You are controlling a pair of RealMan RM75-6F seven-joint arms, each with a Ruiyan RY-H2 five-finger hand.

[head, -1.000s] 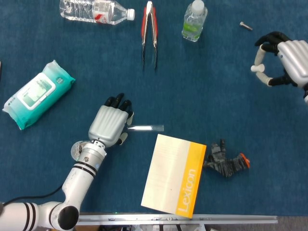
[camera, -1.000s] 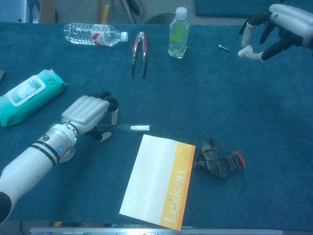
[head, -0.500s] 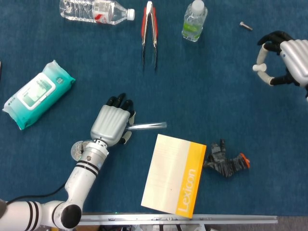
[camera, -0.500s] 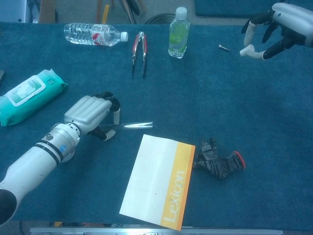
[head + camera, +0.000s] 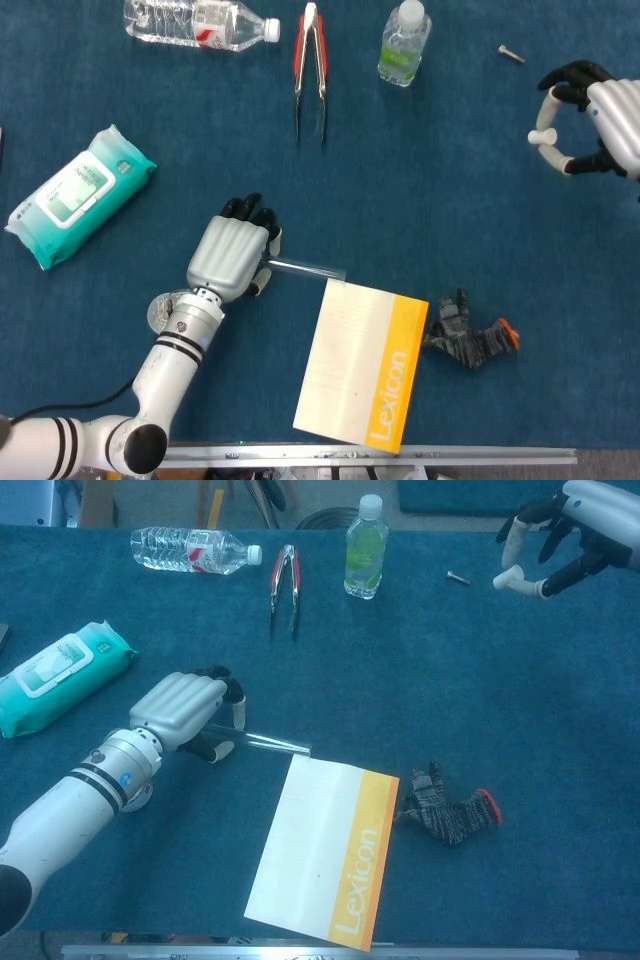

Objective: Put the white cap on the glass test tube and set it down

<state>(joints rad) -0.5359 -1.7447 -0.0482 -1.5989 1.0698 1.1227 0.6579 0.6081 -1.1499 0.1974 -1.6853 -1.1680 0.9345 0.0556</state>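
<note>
The left robot hand (image 5: 231, 258) (image 5: 183, 712) grasps the glass test tube (image 5: 305, 268) (image 5: 273, 744) by one end, fingers curled over it; the tube sticks out to the right of that hand, low over the blue counter (image 5: 440, 230) (image 5: 420, 680), its free end just at the top edge of the Lexicon booklet (image 5: 364, 362) (image 5: 324, 851), which lies below and to the right of the hand; whether the tube touches the booklet cannot be told; the right robot hand (image 5: 592, 118) (image 5: 568, 530) is well apart at the far right, raised, its fingers curled, with a small white piece that may be the white cap (image 5: 541, 137) (image 5: 504, 578) at its fingertips; a small screw (image 5: 510, 54) (image 5: 457, 578) lies to the left of that hand; a wipes pack (image 5: 78, 195) (image 5: 55, 675) sits up and to the left of the left hand; tongs (image 5: 309, 66) (image 5: 284, 585), a water bottle (image 5: 200, 22) (image 5: 195, 551) and a small green bottle (image 5: 404, 44) (image 5: 365, 548) lie beyond it; a knit glove (image 5: 468, 335) (image 5: 445, 811) lies right of the booklet.
</note>
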